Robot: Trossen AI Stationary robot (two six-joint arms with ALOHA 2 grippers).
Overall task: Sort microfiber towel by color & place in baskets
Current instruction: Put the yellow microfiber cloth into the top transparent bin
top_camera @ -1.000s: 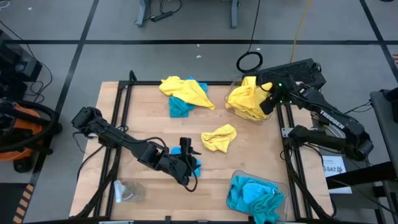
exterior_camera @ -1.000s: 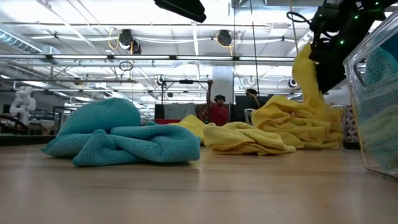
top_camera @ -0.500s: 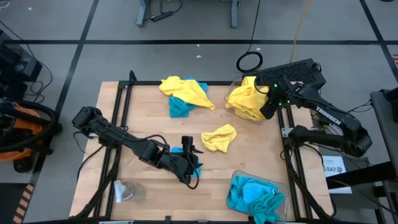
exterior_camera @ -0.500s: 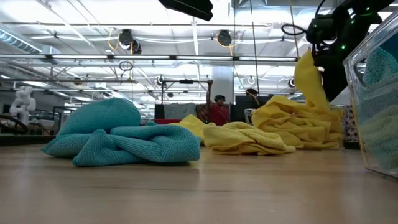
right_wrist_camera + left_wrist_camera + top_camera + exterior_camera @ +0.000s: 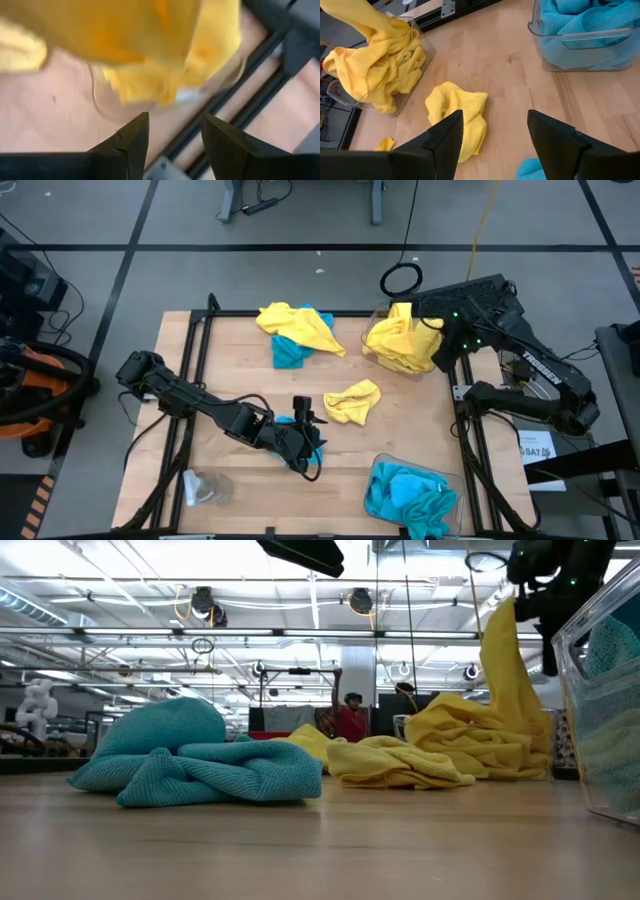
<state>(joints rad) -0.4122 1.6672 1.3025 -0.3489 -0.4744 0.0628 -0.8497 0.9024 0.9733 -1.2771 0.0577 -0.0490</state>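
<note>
Left gripper (image 5: pixel 300 442): high over a blue towel (image 5: pixel 300 434) at table centre, fingers apart, nothing between them.
Right gripper (image 5: pixel 440 352): at 2 o'clock beside the yellow basket (image 5: pixel 378 352); fingers apart, nothing visibly gripped.
Yellow basket: heaped with yellow towels (image 5: pixel 400 340), one corner standing tall.
Blue basket (image 5: pixel 378 498): at 5 o'clock, holding blue towels.
Loose towels: a yellow one (image 5: pixel 352 401) centre; a yellow-and-blue pile (image 5: pixel 293 332) at 12 o'clock.

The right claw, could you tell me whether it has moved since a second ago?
Yes. The right claw shifted toward the table's right edge, away from the yellow-towel basket.
</note>
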